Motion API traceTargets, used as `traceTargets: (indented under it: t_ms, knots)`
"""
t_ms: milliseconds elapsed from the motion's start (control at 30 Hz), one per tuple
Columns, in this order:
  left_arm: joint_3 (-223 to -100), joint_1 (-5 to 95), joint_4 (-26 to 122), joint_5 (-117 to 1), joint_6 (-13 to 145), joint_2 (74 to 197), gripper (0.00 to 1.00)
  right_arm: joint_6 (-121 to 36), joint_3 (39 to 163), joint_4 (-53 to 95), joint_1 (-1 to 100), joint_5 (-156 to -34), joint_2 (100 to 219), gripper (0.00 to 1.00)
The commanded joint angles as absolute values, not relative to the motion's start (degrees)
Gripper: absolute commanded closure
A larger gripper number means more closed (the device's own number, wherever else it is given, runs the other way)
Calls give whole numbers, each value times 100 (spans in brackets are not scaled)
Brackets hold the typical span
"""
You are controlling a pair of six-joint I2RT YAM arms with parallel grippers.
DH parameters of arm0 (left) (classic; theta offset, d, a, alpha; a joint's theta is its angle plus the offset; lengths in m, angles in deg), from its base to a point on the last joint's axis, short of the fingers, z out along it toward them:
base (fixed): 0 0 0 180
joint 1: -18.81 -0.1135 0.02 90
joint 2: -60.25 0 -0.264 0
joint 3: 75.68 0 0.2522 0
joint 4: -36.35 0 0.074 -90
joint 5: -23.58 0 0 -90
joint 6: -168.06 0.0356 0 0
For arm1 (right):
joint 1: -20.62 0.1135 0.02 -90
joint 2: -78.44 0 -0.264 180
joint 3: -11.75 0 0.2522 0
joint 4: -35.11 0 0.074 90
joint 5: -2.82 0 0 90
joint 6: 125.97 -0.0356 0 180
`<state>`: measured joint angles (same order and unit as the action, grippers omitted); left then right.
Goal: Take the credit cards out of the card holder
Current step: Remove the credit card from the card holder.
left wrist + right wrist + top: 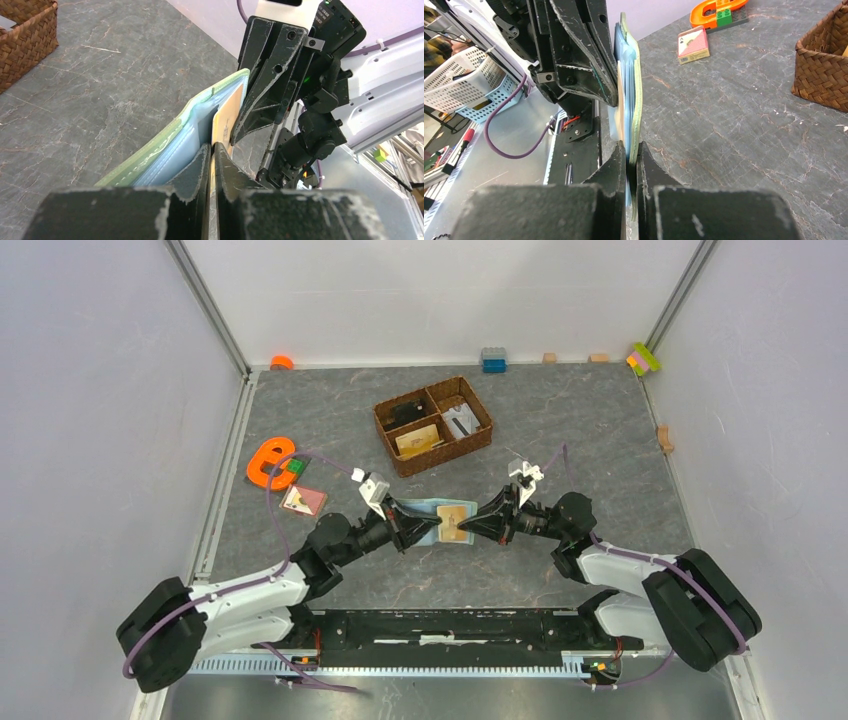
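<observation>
The sage-green card holder hangs open above the table between my two grippers, its pale blue inside facing the near side. A tan-orange credit card sticks out of a slot. In the left wrist view my left gripper is shut on the near edge of that credit card, beside the card holder. My right gripper is shut on the edge of the card holder from the opposite side. From above, the left gripper and right gripper nearly meet tip to tip.
A brown wicker divided basket with small items stands behind the grippers. At the left lie an orange letter-e shape on a green brick and a flat pinkish pack. Small blocks, among them a blue one, line the back wall.
</observation>
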<state>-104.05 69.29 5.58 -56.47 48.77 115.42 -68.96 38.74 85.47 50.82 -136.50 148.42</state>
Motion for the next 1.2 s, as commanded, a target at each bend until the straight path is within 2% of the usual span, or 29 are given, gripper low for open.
traceTargets:
  t_ms: [0, 133, 433, 533, 600, 667, 1100, 1167]
  knots:
    - [-10464, 6663, -218, -4830, 4368, 11762, 90, -7011, 3851, 9103, 5121, -13986, 14847, 100]
    - [-10529, 6510, -764, -4107, 4093, 12151, 91, -7097, 3834, 9245, 5121, -14065, 14845, 100]
    - [-10508, 6378, -1480, -3420, 3819, 12447, 91, -7437, 3807, 9766, 5121, -14254, 14996, 98]
    - [-10448, 6325, -1484, -3466, 3791, 12377, 97, -7567, 3797, 9952, 5121, -14303, 15048, 97]
    - [-10383, 6266, -1484, -3549, 3772, 12297, 98, -7569, 3797, 9948, 5121, -14300, 15050, 92]
    - [-10297, 6171, -1460, -3645, 3737, 12197, 98, -7551, 3789, 9916, 5121, -14275, 15026, 91]
    - [-9929, 5690, -766, -4118, 3891, 11472, 98, -7453, 3756, 9698, 5068, -14172, 14886, 93]
    - [-9920, 5678, -737, -4139, 3895, 11448, 98, -7462, 3770, 9702, 5060, -14176, 14907, 96]
